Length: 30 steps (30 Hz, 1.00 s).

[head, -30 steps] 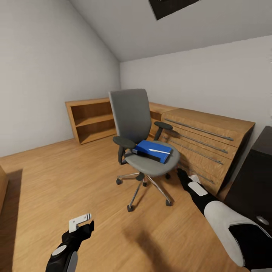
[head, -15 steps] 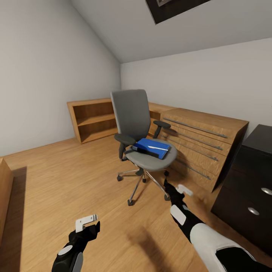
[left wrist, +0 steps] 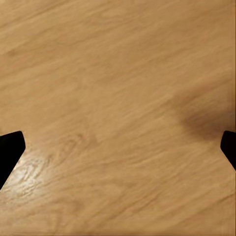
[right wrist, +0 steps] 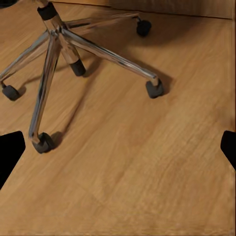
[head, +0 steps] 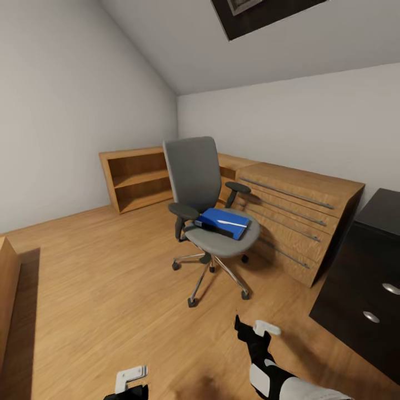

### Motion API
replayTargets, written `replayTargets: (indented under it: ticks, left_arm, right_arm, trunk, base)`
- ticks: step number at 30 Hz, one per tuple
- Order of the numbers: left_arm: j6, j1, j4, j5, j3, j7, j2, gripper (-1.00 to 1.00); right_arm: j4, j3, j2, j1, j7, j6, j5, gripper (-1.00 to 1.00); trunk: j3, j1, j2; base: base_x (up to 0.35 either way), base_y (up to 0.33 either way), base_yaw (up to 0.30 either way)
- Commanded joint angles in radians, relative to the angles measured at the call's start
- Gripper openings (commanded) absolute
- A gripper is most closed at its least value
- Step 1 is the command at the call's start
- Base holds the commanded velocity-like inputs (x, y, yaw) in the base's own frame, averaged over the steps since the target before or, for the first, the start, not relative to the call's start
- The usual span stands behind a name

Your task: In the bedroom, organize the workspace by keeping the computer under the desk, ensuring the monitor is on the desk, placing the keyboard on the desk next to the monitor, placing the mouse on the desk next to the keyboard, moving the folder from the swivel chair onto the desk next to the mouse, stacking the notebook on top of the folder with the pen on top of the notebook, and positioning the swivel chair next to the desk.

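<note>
The robot is on its way to the chair [head: 214,205], so I think the step in hand is moving the folder [head: 224,222] onto the worktop [head: 361,278].

The folder lies flat on the grey seat, a little toward the back of it. It is bright blue and thin, with a dark edge facing the robot and a slim white thing like a pen on top. I cannot tell what that white thing really is.

The chair stands in the middle of the wooden floor [head: 100,278]. A light wooden cabinet [head: 300,216] is just beside it at 3 o'clock. The black chest of drawers with round silver knobs sits at about 4 o'clock from the chair, well apart from it.

The right end effector [head: 256,328] hangs low over the floor, near the chair's shiny star base [right wrist: 64,59]. Its fingers are spread wide and hold nothing. The left end effector [head: 132,378] is low over bare floor, also spread and holding nothing.

Next, I think the robot must get closer, lift an arm to seat height, and slide its fingers around the folder's thin edge. It is flat, so it may be hard to pinch.
</note>
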Motion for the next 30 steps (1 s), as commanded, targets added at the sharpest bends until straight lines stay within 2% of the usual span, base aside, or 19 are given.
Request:
replayTargets:
  ticks: [1,6,11,12,16,17,23,26,30]
  left_arm:
    - [-0.015,0.000,0.018,0.008,0.001,0.004,0.006,1.00]
    - [-0.204,0.000,0.176,0.009,0.002,0.004,0.034,1.00]
    - [-0.287,0.000,0.297,0.005,-0.004,0.001,0.037,1.00]
    - [-0.306,0.000,0.368,0.001,-0.006,0.001,0.039,1.00]
    - [-0.307,0.000,0.389,0.001,-0.006,0.001,0.039,1.00]
    - [-0.308,0.000,0.432,0.000,-0.006,-0.004,0.038,1.00]
    - [-0.309,0.000,0.439,0.000,-0.006,-0.006,0.039,1.00]
    - [-0.310,0.000,0.441,0.005,-0.006,-0.007,0.054,1.00]
    - [-0.309,0.000,0.441,0.007,-0.005,-0.008,0.060,1.00]
  right_arm:
    - [0.007,0.010,0.001,0.008,-0.002,-0.015,-0.006,1.00]
    - [0.029,0.010,0.003,0.095,-0.002,-0.079,-0.004,1.00]
    - [0.031,0.009,0.001,0.136,-0.002,-0.093,-0.004,1.00]
    - [0.032,0.009,-0.002,0.175,-0.001,-0.111,-0.002,1.00]
    - [0.032,0.008,-0.003,0.187,-0.002,-0.155,-0.002,1.00]
    - [0.033,0.008,-0.001,0.195,-0.005,-0.170,-0.005,1.00]
    - [0.034,0.008,0.000,0.203,-0.005,-0.171,-0.005,1.00]
    - [0.033,0.008,-0.003,0.205,-0.005,-0.172,-0.005,1.00]
    - [0.032,0.008,-0.003,0.205,-0.005,-0.172,-0.005,1.00]
  trunk:
    - [0.002,-0.004,0.007]
    - [0.018,-0.023,0.042]
    - [0.034,-0.043,0.077]
    - [0.037,-0.046,0.084]
    - [0.049,-0.062,0.112]
    - [0.053,-0.066,0.119]
    - [0.071,-0.089,0.161]
    - [0.081,-0.100,0.182]
    - [0.093,-0.115,0.210]
  base:
    - [0.000,0.000,0.000]
    - [0.000,0.000,0.000]
    - [0.000,0.000,0.000]
    - [0.000,0.000,0.000]
    - [0.000,0.000,0.000]
    - [0.000,0.000,-0.163]
    - [0.000,0.000,-0.219]
    - [0.000,0.000,-0.264]
    - [0.000,0.000,-0.268]
